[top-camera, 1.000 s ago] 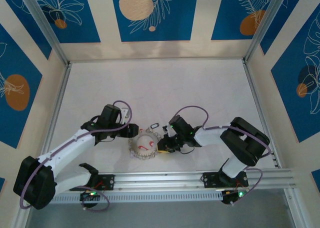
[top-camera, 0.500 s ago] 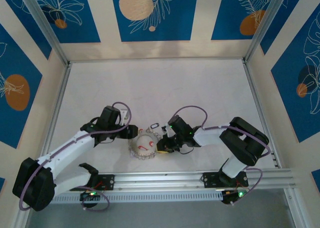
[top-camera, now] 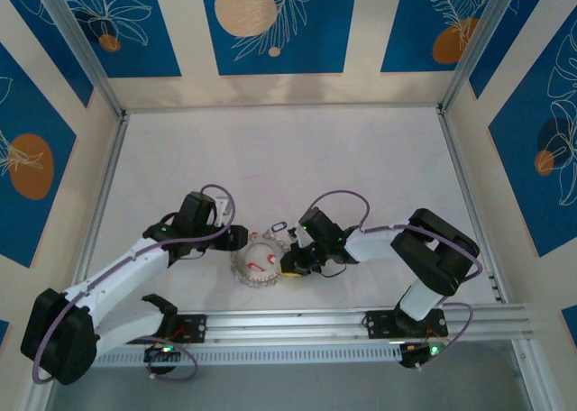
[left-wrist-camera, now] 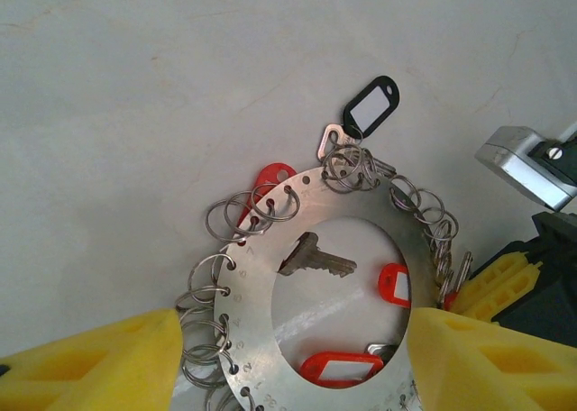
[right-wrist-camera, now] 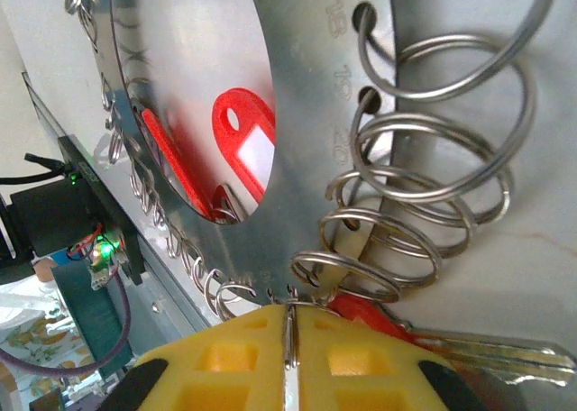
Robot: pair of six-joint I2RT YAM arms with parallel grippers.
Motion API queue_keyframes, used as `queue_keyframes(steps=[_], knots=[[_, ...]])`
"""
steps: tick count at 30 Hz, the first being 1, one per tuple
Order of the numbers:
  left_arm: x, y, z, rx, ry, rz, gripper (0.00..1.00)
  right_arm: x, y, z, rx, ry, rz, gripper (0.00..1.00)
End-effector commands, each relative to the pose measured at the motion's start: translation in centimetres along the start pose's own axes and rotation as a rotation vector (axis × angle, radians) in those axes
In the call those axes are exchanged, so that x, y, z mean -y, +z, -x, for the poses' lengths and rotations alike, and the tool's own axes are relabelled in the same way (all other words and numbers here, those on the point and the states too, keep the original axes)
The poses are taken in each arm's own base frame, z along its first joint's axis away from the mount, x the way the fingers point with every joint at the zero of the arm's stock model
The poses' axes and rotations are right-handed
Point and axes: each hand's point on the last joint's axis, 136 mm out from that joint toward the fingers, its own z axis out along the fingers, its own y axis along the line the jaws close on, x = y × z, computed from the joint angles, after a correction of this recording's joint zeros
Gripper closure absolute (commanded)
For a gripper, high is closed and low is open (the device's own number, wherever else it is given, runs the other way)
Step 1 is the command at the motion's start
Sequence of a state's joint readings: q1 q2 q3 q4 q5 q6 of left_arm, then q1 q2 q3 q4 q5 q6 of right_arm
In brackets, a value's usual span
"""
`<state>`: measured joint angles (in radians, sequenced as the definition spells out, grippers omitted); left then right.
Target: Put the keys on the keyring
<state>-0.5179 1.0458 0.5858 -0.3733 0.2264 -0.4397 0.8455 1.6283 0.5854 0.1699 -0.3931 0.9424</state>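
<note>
Noted keyring point(left-wrist-camera: 255, 325) lying on table point(top-camera: 288, 159), centred toward the near edge: wide flat silvery band, large round opening, numbered holes along the rim, a small split ring point(left-wrist-camera: 203, 296) through each hole. Seen inside the opening: bare metal key point(left-wrist-camera: 315, 258) lying flat; red tag point(left-wrist-camera: 394, 283) with white label window at the right side; second red tag point(left-wrist-camera: 341, 368) at the near side. Recorded third red tag point(left-wrist-camera: 270, 178) tucked partly under the far-left rim. Logged black tag point(left-wrist-camera: 371, 107) with white window just outside the far rim, beside a cluster of rings. Spotted silver key point(right-wrist-camera: 487, 352) beside the right rim.
</note>
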Motion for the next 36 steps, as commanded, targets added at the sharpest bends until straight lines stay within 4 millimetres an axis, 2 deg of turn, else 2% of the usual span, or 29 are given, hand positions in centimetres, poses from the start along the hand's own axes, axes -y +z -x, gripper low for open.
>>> queue_keyframes(steps=[1,4,9,16,20,25,36], knots=[[0.0,-0.1,0.1,0.022,-0.006,0.005,0.33,-0.5,0.3,-0.2,-0.026,-0.013,0.004,0.88],[0.0,-0.1,0.1,0.023,-0.009,0.006,0.33,-0.6,0.2,-0.2,-0.022,-0.018,0.004,0.89],[0.1,-0.2,0.2,0.026,-0.005,0.001,0.33,-0.7,-0.3,-0.3,0.001,-0.034,0.0,0.96],[0.9,-1.6,1.7,0.082,0.023,-0.011,0.33,-1.6,-2.8,-0.4,0.067,-0.165,-0.057,1.0],[1.9,-2.1,2.8,0.109,0.045,-0.042,0.33,-2.6,-5.3,-0.6,0.097,-0.341,-0.101,1.0],[4.0,-2.5,4.3,0.15,0.073,-0.139,0.33,-3.3,-7.9,0.1,0.115,-0.517,-0.166,1.0],[6.8,-4.0,6.7,0.218,0.159,-0.24,0.32,-8.1,-11.8,2.5,0.252,-1.167,-0.214,1.0]])
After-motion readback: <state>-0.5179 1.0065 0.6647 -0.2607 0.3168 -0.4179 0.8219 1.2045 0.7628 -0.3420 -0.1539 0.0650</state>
